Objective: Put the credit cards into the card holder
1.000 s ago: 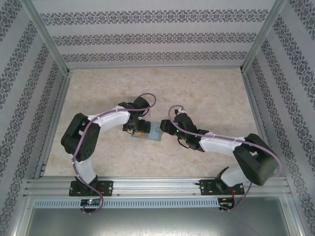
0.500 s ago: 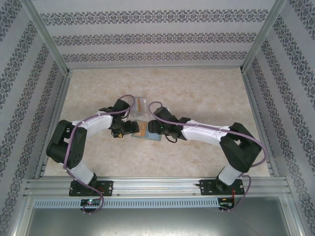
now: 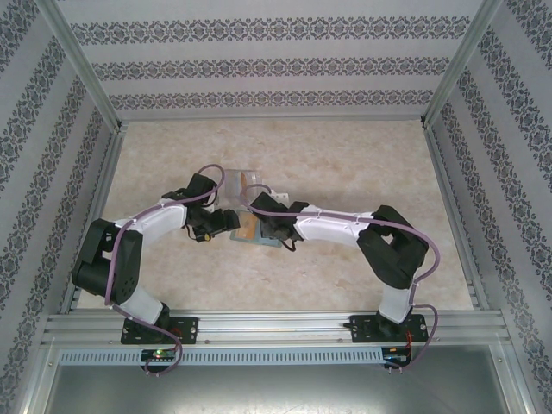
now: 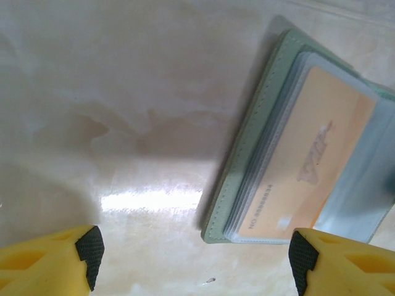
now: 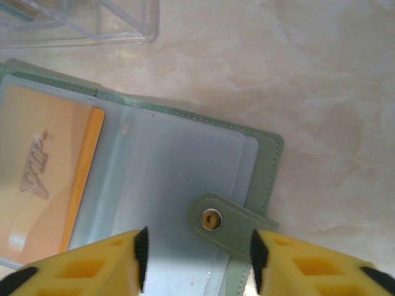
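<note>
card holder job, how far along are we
Done: one orange VIP-marked card looks tucked into a clear sleeve of the open sage-green card holder. In hand: nothing; the left gripper and right gripper hover open at opposite ends of it. Left: any cards in the clear plastic box; its contents can't be made out.

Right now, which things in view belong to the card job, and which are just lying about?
Job: green card holder, lying open; orange card, in its clear sleeve.
Lying about: clear plastic box, beyond the holder; contents unclear.
</note>
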`<state>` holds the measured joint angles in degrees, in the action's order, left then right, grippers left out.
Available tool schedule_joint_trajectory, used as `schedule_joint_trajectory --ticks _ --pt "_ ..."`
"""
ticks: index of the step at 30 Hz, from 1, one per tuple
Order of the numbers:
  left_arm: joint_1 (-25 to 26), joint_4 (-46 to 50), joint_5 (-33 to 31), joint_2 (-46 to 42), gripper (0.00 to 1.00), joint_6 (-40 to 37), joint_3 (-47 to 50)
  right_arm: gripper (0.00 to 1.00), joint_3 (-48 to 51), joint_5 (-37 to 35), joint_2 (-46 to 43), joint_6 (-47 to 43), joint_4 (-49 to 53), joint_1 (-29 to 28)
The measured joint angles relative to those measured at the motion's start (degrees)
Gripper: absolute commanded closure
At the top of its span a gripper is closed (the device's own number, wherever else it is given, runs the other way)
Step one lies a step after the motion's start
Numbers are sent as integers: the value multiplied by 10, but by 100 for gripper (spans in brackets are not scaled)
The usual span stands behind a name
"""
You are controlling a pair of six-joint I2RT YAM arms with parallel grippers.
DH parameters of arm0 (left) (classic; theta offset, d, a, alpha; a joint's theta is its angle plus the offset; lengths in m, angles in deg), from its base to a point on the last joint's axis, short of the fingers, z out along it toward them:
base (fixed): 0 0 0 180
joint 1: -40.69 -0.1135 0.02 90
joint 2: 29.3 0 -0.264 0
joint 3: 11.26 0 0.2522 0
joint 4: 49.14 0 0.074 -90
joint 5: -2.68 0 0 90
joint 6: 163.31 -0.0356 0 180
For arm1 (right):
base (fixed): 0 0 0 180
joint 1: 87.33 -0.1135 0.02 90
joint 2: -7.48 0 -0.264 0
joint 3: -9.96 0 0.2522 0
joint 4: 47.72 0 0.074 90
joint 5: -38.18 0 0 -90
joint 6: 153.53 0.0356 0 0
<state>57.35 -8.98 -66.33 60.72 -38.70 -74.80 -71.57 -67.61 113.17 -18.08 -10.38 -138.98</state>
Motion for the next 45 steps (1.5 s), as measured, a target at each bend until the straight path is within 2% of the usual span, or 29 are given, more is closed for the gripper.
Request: schedule_joint_trajectory --ticks 15,25,35,45 --pt "-3 -3 10 -2 22 2 8 51 -15 -35 37 -4 15 -7" --pt "-3 -34 35 5 29 11 19 55 -9 -49 37 -5 9 -6" --pt "-3 -50 45 14 32 19 24 55 21 -80 21 -8 9 -6" --pt "-3 -53 48 15 39 22 25 58 48 -93 -15 -9 2 13"
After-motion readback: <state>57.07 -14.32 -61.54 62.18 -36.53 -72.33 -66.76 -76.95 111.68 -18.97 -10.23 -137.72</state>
